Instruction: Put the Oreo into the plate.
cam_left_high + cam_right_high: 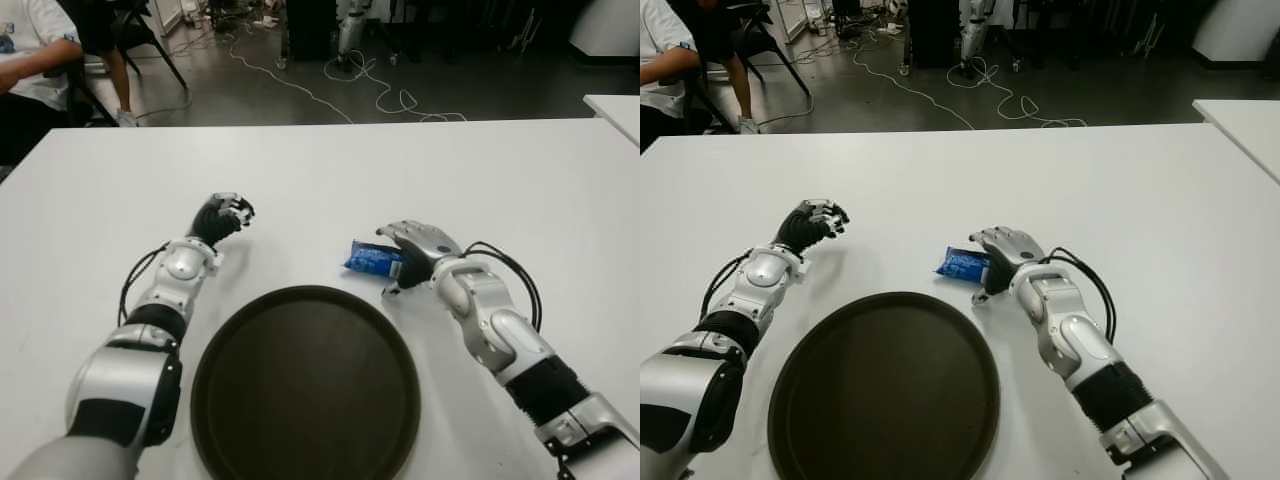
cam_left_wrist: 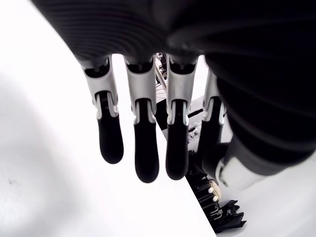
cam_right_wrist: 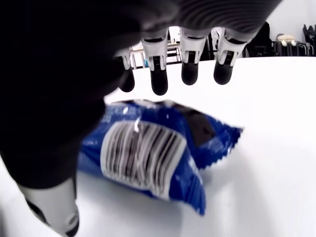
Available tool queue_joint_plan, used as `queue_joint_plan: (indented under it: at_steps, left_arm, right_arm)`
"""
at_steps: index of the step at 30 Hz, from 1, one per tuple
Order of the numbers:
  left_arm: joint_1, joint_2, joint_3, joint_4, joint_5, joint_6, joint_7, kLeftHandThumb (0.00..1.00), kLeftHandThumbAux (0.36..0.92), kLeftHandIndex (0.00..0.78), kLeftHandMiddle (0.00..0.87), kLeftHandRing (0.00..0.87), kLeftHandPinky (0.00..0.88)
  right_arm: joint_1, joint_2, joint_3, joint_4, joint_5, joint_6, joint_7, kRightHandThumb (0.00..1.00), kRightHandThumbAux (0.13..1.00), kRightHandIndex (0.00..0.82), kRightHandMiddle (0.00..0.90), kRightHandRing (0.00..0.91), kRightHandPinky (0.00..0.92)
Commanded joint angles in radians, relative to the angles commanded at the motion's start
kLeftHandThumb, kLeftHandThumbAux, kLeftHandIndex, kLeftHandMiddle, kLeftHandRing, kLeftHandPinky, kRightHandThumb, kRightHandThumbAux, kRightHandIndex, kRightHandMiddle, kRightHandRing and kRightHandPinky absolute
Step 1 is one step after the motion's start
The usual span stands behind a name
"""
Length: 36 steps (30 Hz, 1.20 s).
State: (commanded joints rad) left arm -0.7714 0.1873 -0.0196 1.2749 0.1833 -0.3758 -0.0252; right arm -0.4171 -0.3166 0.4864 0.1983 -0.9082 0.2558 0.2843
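The Oreo (image 1: 368, 259) is a blue snack pack lying flat on the white table (image 1: 320, 170), just beyond the right rim of the plate (image 1: 300, 390), a round dark brown tray near the front edge. My right hand (image 1: 400, 258) hovers over the pack's right end. In the right wrist view its fingers (image 3: 190, 74) reach past the Oreo (image 3: 148, 155) and its thumb (image 3: 52, 207) stands beside it, not closed on it. My left hand (image 1: 228, 213) shows left of the plate's far side, its fingers (image 2: 145, 153) hanging relaxed and holding nothing.
A person (image 1: 30, 60) sits beyond the table's far left corner beside a chair. Cables (image 1: 370, 90) trail over the floor behind the table. The corner of another white table (image 1: 618, 105) shows at the far right.
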Motion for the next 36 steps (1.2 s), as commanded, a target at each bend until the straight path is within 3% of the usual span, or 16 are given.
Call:
queue_joint_plan:
  at_steps: [30,36]
  left_arm:
    - [0.001,0.001,-0.01,0.001,0.012,-0.004,0.01,0.942,0.655,0.491,0.439,0.435,0.386]
    - [0.0,-0.001,-0.011,0.001,0.013,-0.003,0.014,0.941,0.655,0.49,0.434,0.438,0.387]
  right_arm:
    - [-0.031,0.023,0.049,0.027,-0.001,0.007,-0.024,0.0,0.744,0.048,0.068,0.061,0.057]
    - [-0.048,0.034,0.061,0.083,0.006,-0.004,-0.035,0.0,0.755,0.06,0.077,0.068,0.065]
